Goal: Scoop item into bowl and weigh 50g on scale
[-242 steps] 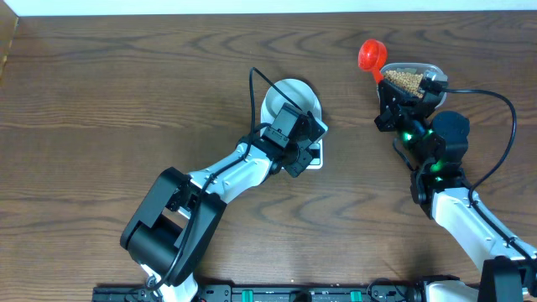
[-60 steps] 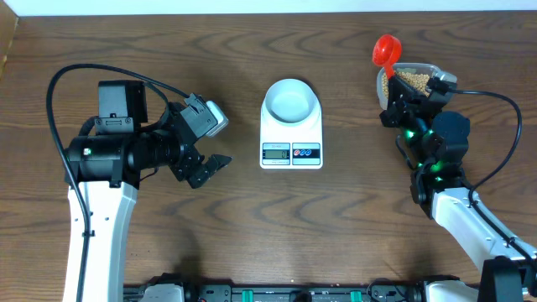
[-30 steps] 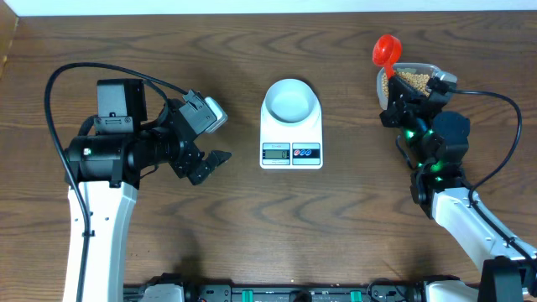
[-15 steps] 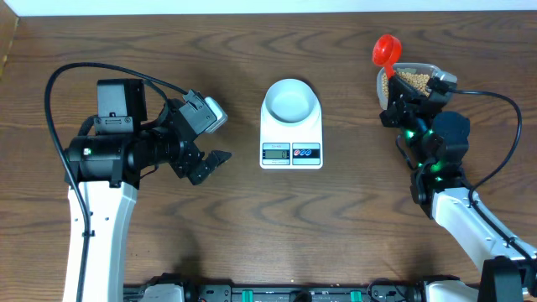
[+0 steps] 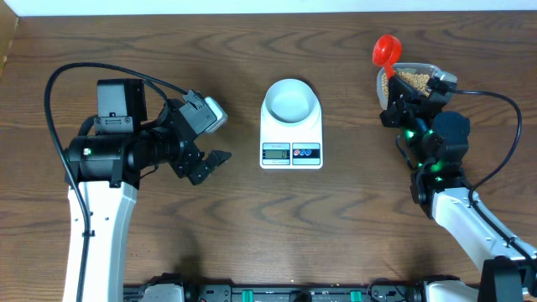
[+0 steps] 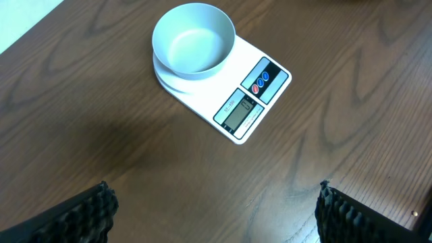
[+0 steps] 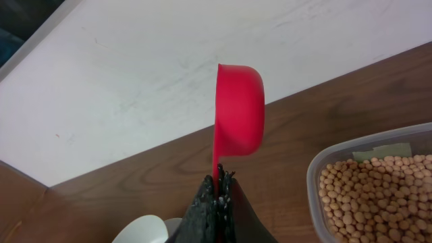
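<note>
The pale bowl (image 5: 291,101) stands empty on the white scale (image 5: 291,139) at mid-table, and shows again as bowl (image 6: 194,40) on scale (image 6: 251,101) in the left wrist view. Tan beans (image 5: 409,80) fill a clear tub (image 5: 428,69) at the right; in the right wrist view the beans (image 7: 374,192) lie lower right. My right gripper (image 7: 221,183) is shut on the handle of a red scoop (image 7: 239,110), held on edge left of the tub, scoop (image 5: 386,49) above its corner. My left gripper (image 5: 211,143) hangs open left of the scale, holding nothing.
A white wall edge (image 7: 135,81) runs behind the table's far side. Black cables loop from both arms, one (image 5: 503,109) at the right. Bare wood lies between the left gripper and the scale.
</note>
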